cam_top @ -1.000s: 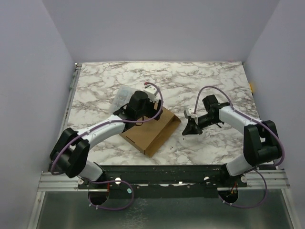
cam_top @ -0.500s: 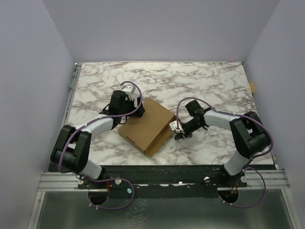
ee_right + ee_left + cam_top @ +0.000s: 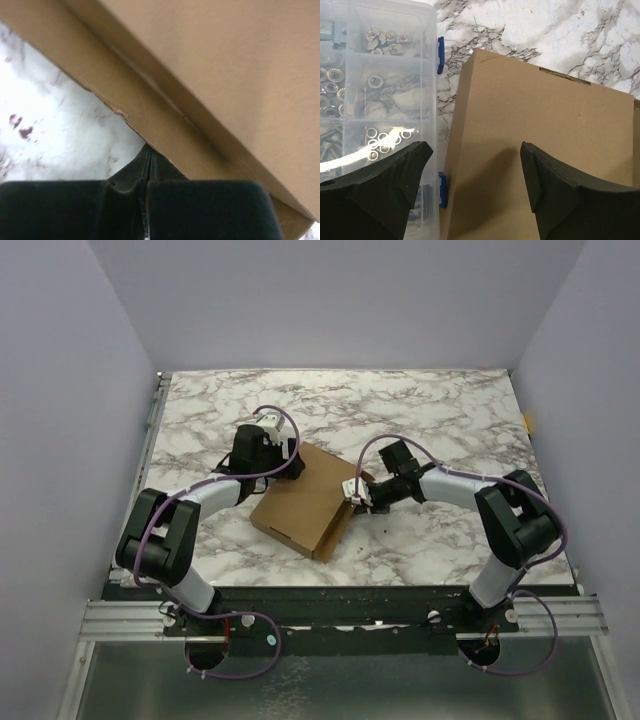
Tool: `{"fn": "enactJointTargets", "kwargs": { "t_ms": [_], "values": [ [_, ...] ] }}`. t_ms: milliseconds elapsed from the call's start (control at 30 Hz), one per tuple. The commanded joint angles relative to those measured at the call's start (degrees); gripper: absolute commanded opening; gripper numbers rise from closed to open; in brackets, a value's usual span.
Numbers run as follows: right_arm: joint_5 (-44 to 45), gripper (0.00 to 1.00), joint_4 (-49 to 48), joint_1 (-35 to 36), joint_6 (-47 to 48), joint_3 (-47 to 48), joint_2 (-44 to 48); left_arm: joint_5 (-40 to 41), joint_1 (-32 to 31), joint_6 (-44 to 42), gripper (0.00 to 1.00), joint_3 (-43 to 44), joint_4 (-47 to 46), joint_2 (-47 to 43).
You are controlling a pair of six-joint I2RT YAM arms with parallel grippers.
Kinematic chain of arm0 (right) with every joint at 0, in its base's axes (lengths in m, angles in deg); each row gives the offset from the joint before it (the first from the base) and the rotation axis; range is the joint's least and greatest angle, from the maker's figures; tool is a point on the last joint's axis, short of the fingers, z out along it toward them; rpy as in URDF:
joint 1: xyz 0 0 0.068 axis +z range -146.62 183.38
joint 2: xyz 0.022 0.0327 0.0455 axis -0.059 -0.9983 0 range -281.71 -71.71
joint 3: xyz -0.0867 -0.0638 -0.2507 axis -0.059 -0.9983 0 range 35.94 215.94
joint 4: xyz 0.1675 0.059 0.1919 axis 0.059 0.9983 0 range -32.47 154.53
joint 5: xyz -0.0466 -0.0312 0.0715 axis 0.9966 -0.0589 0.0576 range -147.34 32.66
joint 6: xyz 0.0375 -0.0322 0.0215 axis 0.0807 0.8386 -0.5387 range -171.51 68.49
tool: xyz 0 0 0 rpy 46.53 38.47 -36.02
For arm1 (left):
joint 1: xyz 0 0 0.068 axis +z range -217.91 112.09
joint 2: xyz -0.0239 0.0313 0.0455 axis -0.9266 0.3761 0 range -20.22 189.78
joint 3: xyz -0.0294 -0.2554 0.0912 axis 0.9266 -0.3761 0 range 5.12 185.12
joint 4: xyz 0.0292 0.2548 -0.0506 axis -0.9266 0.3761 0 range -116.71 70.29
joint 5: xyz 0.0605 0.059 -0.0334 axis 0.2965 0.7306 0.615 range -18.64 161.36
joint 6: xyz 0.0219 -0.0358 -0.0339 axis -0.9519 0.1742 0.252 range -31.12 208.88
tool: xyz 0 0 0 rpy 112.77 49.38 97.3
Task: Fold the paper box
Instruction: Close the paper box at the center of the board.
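Note:
The paper box (image 3: 305,502) is a shallow brown cardboard mailer lying closed and flat in the middle of the marble table (image 3: 450,410). My left gripper (image 3: 287,467) hovers over its far-left corner, open, with nothing between the fingers. In the left wrist view the gripper (image 3: 476,165) spans the box's left edge (image 3: 540,150). My right gripper (image 3: 351,500) is shut and empty. Its tips (image 3: 149,150) press against the lower edge of the box's right side wall (image 3: 210,75).
A clear plastic compartment case (image 3: 375,100) holding nuts and washers lies right against the box's left edge, under my left gripper. Lilac walls enclose the table on three sides. A metal rail (image 3: 340,615) runs along the near edge.
The lid has stayed down flat. My left gripper drew back toward the box's far-left corner. My right gripper moved left to the box's right side and shut.

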Motion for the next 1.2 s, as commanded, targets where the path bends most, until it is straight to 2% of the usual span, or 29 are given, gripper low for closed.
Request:
{"fn": "enactJointTargets", "kwargs": {
  "t_ms": [0,100,267,367,500,633,700,767,867,1033,1167],
  "values": [
    [0.03,0.01,-7.86,2.27,-9.06,4.67,-2.32,-8.28,-2.13,3.02,0.82,-1.12,2.22,2.79],
    [-1.74,0.00,-8.89,3.52,-12.83,6.01,-3.21,-8.43,-3.68,3.56,0.82,-1.22,1.53,3.71],
    [-2.35,0.01,-14.08,3.79,-27.00,8.25,-5.25,-8.15,-6.19,5.14,0.82,-1.42,-0.41,4.89],
    [-1.46,0.06,-11.20,3.72,-32.07,10.50,-6.59,-7.33,-6.66,6.10,0.82,-1.72,-1.38,5.26],
    [-1.54,0.10,-2.68,2.65,-25.77,8.37,-2.28,-4.71,-6.32,6.17,0.83,-2.02,-1.53,4.22],
    [-8.96,0.13,11.72,-0.30,-16.28,6.15,3.52,-4.70,-5.63,5.82,0.83,-1.30,-0.80,3.67],
    [-11.30,0.13,19.45,-0.36,-8.09,4.03,6.20,-4.83,-5.61,5.77,0.83,-1.05,-0.56,3.54],
    [-12.93,0.13,18.75,-0.28,-3.84,0.48,8.56,-4.81,-5.63,5.84,0.83,-1.11,-0.49,3.38],
    [-11.15,0.15,12.77,2.41,-4.96,-3.13,8.96,-4.76,-5.63,6.14,0.83,-1.45,-0.52,3.05],
    [-7.24,0.11,16.14,8.55,-1.63,2.67,1.35,-5.15,-5.65,6.72,0.82,-2.23,-0.68,2.41],
    [-3.19,0.11,9.99,16.80,-1.77,2.20,-0.32,-5.19,-5.61,6.89,0.82,-3.28,-0.61,1.64]
  ]
}}
